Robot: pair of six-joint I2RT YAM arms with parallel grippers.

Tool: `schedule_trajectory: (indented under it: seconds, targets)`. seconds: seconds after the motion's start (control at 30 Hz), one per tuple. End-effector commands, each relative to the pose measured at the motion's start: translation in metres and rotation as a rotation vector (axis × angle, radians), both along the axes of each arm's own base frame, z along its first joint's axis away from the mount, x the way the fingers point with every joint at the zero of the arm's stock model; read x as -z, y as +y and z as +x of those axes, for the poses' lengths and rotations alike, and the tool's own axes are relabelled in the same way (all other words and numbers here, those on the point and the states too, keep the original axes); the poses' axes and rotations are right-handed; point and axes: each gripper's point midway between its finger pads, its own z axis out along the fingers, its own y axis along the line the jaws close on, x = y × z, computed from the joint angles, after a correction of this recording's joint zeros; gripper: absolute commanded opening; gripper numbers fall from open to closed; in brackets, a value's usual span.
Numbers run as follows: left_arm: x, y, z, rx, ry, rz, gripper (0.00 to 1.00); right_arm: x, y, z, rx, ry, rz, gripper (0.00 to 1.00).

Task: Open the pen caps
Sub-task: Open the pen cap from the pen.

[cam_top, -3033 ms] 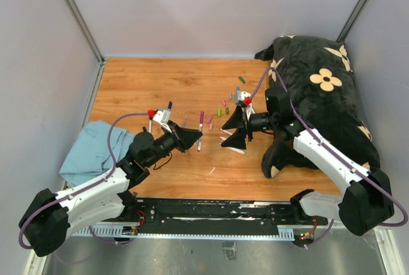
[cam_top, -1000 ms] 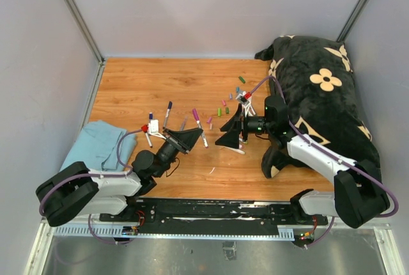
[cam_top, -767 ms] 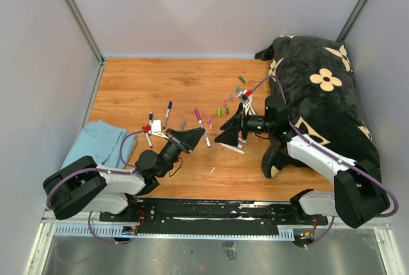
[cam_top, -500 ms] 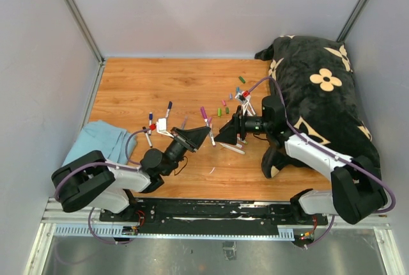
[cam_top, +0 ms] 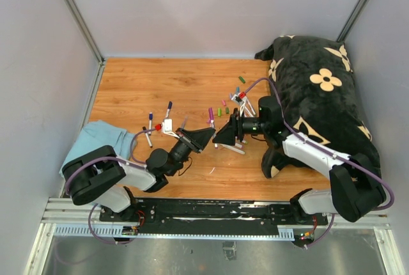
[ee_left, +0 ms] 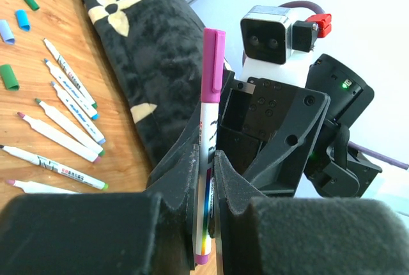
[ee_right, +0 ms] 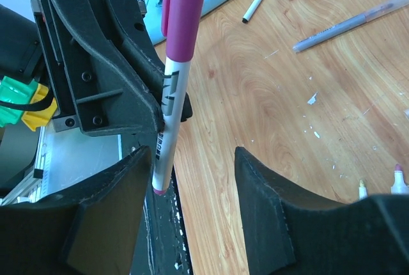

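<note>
My left gripper (ee_left: 204,160) is shut on the white barrel of a pen (ee_left: 203,185) and holds it upright, its purple pen cap (ee_left: 213,64) on top. In the top view the left gripper (cam_top: 206,134) and right gripper (cam_top: 218,138) meet tip to tip over the middle of the table. The right gripper (ee_right: 192,192) is open. The pen's purple cap (ee_right: 182,13) and barrel stand between its jaws, close to the left finger (ee_right: 115,211), and neither pad presses on it. Loose green, blue and pink pen caps (cam_top: 223,107) lie behind the grippers.
A black flowered cushion (cam_top: 326,96) fills the right side, under the right arm. A blue cloth (cam_top: 96,144) lies at the left edge. Uncapped white pens (cam_top: 233,148) lie below the right gripper, more pens (cam_top: 167,110) at left centre.
The left arm has carried the purple-capped pen to the right, up to the right gripper. The right gripper's jaws have narrowed around it.
</note>
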Motion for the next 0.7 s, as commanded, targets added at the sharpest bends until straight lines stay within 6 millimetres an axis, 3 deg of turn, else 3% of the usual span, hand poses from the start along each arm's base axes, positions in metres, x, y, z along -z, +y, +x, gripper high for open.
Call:
schedule_trajectory:
  seconds: [0.0,0.13,0.33,0.4,0.67]
  targets:
    - [-0.019,0.0,0.001,-0.019,-0.051,-0.05,0.0,-0.013,0.01,-0.004,-0.033,-0.005,0.026,0.54]
    - [-0.017,-0.003,0.001,-0.014,-0.057,-0.044,0.0,-0.014,0.014,-0.008,-0.052,0.008,0.033,0.44]
    - [-0.017,-0.007,-0.002,0.001,-0.08,-0.038,0.0,-0.014,0.018,-0.011,-0.089,0.018,0.031,0.07]
    - [-0.019,-0.009,-0.004,0.012,-0.093,-0.033,0.02,-0.014,0.018,-0.013,-0.105,0.019,0.024,0.01]
    - [-0.016,0.003,-0.013,0.015,-0.106,0.022,0.48,-0.015,0.005,-0.008,-0.167,-0.056,-0.006,0.01]
